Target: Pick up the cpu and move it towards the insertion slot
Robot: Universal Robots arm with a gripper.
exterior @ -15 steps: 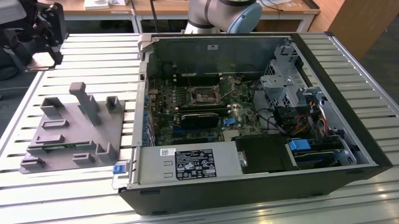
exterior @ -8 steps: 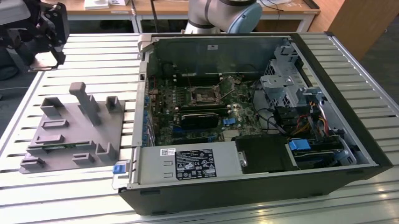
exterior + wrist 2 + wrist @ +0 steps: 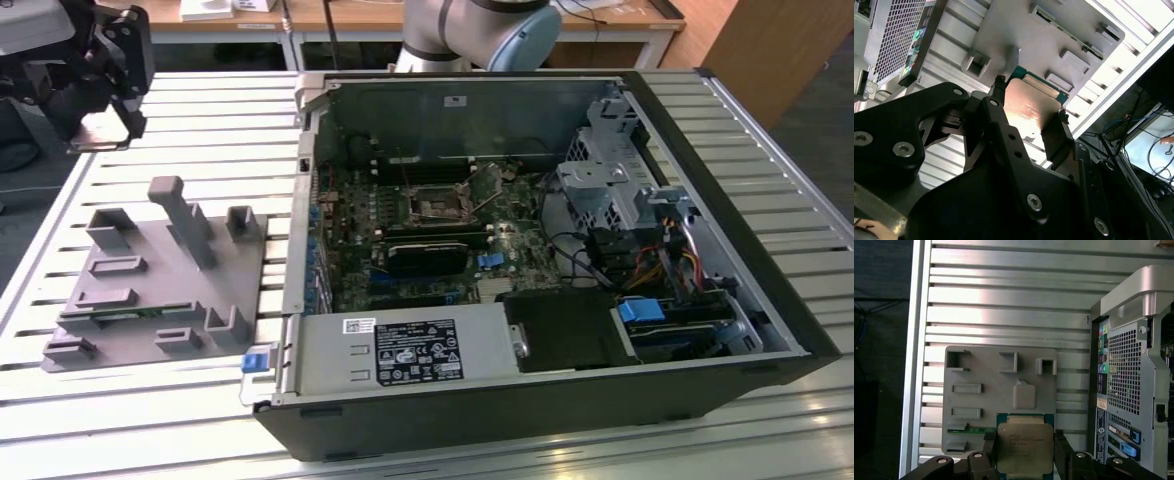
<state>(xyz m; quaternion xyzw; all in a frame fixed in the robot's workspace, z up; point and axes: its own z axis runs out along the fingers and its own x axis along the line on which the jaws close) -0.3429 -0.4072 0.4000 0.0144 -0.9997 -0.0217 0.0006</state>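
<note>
My gripper (image 3: 1025, 452) is shut on the cpu (image 3: 1024, 446), a flat square chip with a shiny metal top and a green rim, one black finger on each of two opposite edges. In the second wrist view the cpu (image 3: 1030, 107) sits between the same fingers (image 3: 999, 107). In the exterior view the gripper (image 3: 107, 122) hangs high over the table at the far left, above the grey fixture plate (image 3: 147, 270), with the cpu (image 3: 99, 131) showing as a pale patch. The insertion slot (image 3: 438, 200) is a square black socket on the motherboard inside the open case, far to the exterior view's right of the gripper.
The open computer case (image 3: 534, 250) lies on the slatted metal table (image 3: 214, 110), its wall (image 3: 304, 170) between fixture plate and motherboard. Upright grey posts (image 3: 180, 215) rise from the plate. Cables and drive bays (image 3: 641, 250) crowd the case's right side. The arm's base (image 3: 474, 35) stands behind.
</note>
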